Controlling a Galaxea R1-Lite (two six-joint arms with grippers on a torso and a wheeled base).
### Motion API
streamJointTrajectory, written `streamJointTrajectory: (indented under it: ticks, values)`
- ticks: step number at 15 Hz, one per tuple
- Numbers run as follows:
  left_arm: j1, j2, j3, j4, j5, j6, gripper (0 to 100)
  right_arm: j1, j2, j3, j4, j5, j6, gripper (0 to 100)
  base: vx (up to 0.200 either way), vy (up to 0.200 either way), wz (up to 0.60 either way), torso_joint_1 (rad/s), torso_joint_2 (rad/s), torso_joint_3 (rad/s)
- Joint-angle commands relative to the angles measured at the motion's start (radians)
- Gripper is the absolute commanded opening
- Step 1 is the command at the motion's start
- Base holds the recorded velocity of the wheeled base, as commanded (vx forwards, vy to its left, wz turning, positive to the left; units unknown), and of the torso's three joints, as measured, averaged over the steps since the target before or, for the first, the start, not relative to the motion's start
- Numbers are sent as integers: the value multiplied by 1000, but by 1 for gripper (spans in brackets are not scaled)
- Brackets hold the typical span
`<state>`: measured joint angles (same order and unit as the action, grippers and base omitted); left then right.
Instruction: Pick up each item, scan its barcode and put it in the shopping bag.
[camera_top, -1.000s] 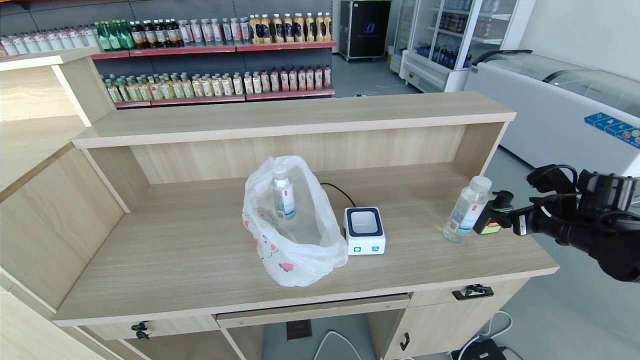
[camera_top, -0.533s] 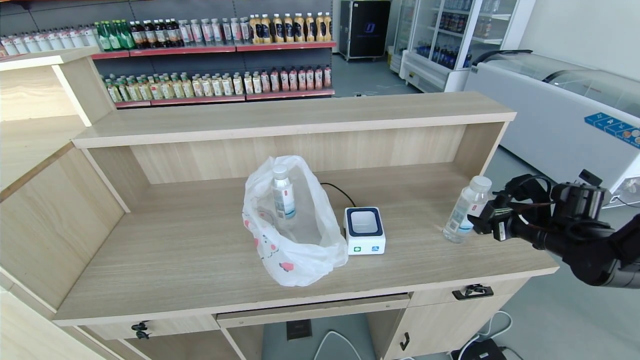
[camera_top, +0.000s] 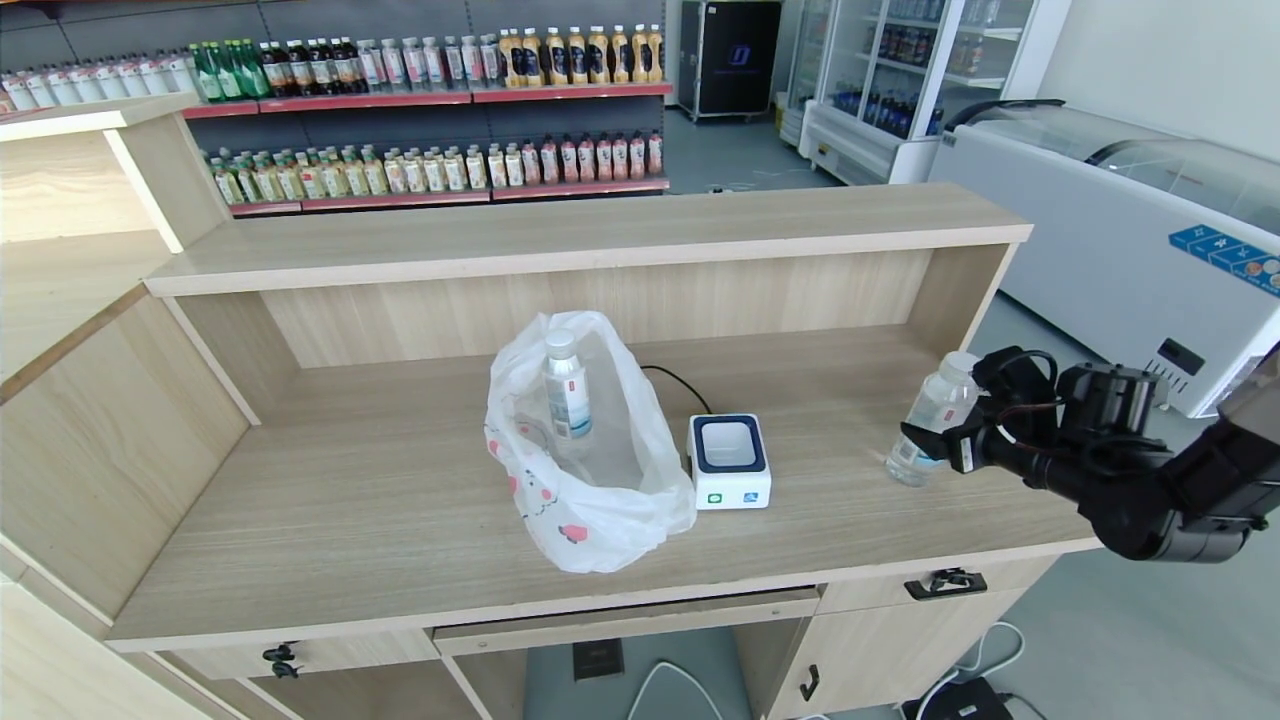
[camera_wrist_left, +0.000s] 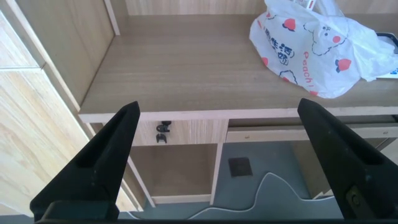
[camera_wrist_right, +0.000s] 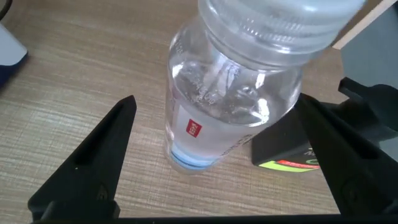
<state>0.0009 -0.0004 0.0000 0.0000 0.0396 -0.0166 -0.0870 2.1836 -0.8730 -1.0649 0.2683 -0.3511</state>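
— Where is the item that's not bagged yet?

— The clear plastic water bottle with the white cap stands on its base on the pale wooden counter. It is well to the right of the white box-shaped barcode scanner, the one with a dark blue rim round its window, and about as far back.

— And the right gripper?

— At that bottle, on the side away from the scanner. Its fingers are apart, one on each side of the bottle's body, below the cap. In the right wrist view, bare wood shows between the bottle and one finger. On the other side I cannot tell whether finger and bottle touch. It is not clamped on it.

— The bag?

— The white plastic shopping bag with red and pink prints sits just to the scanner's left, its side against the scanner's. Its mouth gapes upward. A second clear bottle, white-capped with a red mark on its label, stands upright inside.

— Anything else by the scanner?

— A thin black cable curves away behind it, toward the bag's side.

— The left gripper?

— Its fingers are spread wide with nothing between them. It hangs far to the scanner's left and nearer the robot, on the robot's side of the counter's front edge.
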Motion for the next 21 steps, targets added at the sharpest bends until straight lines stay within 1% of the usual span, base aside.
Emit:
streamJointTrajectory:
  ticks: [1,4,7,12,13,17,18,21]
  values:
    - [1,0,0,0,0,0,100,9,33,-21,-1,3,0,100,0,0,0,0,0,0]
    - [1,0,0,0,0,0,100,20,65,-41,-18,29,0,100,0,0,0,0,0,0]
    - [1,0,0,0,0,0,100,33,91,-47,-53,29,0,100,0,0,0,0,0,0]
    - [1,0,0,0,0,0,100,43,130,-116,-53,31,3,100,0,0,0,0,0,0]
    - [1,0,0,0,0,0,100,50,134,-127,-53,31,32,100,0,0,0,0,0,0]
    - [1,0,0,0,0,0,100,67,156,-159,-56,31,43,100,0,0,0,0,0,0]
    - [1,0,0,0,0,0,100,70,157,-162,-56,31,47,0,0,0,0,0,0,0]
    - [1,0,0,0,0,0,100,72,157,-166,-58,31,57,0,0,0,0,0,0,0]
